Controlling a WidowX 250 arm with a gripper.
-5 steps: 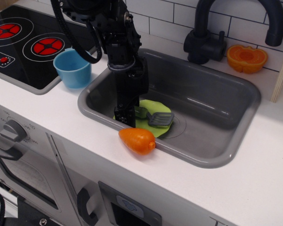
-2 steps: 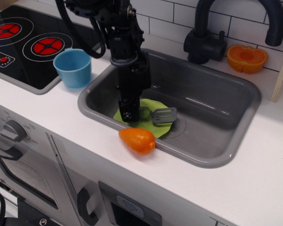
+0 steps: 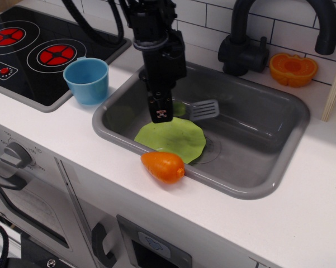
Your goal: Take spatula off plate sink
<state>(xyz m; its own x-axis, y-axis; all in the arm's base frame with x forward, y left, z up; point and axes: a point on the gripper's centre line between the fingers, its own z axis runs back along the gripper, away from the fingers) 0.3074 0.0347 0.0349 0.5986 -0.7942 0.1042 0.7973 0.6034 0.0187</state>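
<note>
observation.image | pincer (image 3: 166, 111) vertical | grips spatula (image 3: 198, 110) (above plate (image 3: 172, 138))

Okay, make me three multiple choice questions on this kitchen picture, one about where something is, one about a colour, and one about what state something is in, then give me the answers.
1. Where is the plate?
A. on the stovetop
B. in the sink
C. on the counter by the faucet

2. What colour is the cup?
A. blue
B. red
C. yellow

3. What is the state of the spatula?
A. lying flat on the plate
B. standing in the cup
C. held up by the gripper, clear of the plate

Answers: 1 B, it lies on the basin floor. 2 A, its wall and rim are light blue. 3 C, the blade hangs above and behind the bare plate.
</note>
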